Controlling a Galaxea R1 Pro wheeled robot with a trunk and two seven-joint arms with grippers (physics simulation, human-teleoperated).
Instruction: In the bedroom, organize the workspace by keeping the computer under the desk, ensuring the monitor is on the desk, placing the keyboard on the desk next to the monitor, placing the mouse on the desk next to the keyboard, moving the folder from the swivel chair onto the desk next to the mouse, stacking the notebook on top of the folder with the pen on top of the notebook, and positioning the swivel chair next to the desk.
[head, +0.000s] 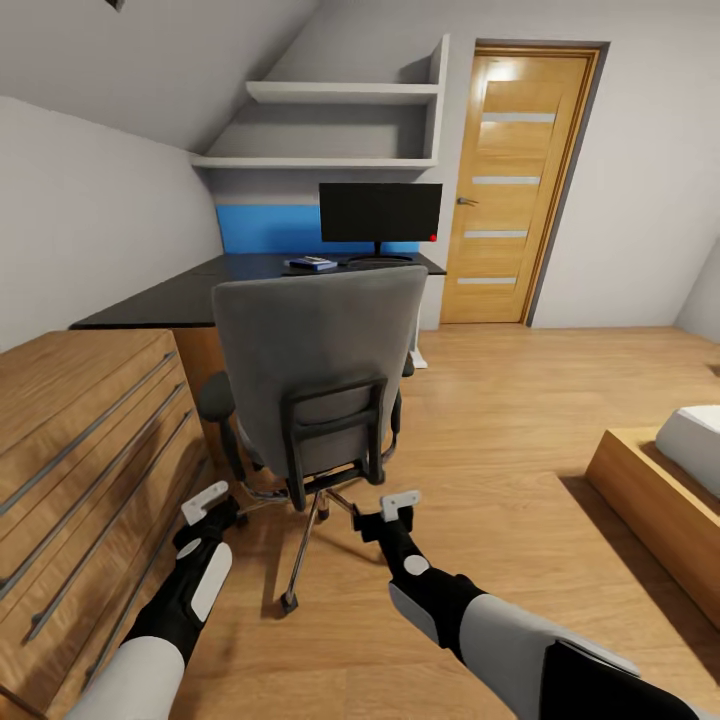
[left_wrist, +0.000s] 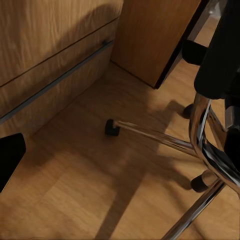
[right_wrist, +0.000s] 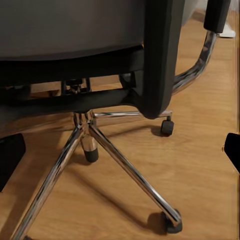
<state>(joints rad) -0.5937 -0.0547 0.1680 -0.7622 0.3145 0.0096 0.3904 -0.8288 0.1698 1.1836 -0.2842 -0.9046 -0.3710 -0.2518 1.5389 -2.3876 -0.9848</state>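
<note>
1. Just ahead of both grippers stands the swivel chair (head: 320, 370), its grey back turned toward the robot and its chrome wheeled base on the wooden floor (head: 520, 420).
2. The left gripper (head: 207, 503) hangs low near the chair's base on the side of the wooden drawer cabinet (head: 90, 450). I cannot tell whether its fingers are apart or together: the left wrist view shows just one dark fingertip (left_wrist: 9, 157) at the edge.
3. The right gripper (head: 398, 505) sits low behind the chair, close to the base but not touching it. Its fingers stand apart with nothing between them; in the right wrist view the two dark fingertips (right_wrist: 10, 155) sit at opposite edges, with the chair (right_wrist: 100, 60) and its chrome legs between them, further off.
4. Beyond the chair, further from the grippers, runs the black desk (head: 190, 295), and the chair's back hides part of its near edge.
5. On the far end of the desk stands the monitor (head: 380, 212), upright and dark, in front of a blue wall panel (head: 265, 228).
6. Just beside the monitor's stand, toward the left gripper's side, lies a small blue-and-pale item (head: 312, 263) on the desk; it is too small to tell what it is.
7. Past the desk on the right gripper's side is a wooden door (head: 515, 185), and above the desk are two white shelves (head: 320, 125).
</note>
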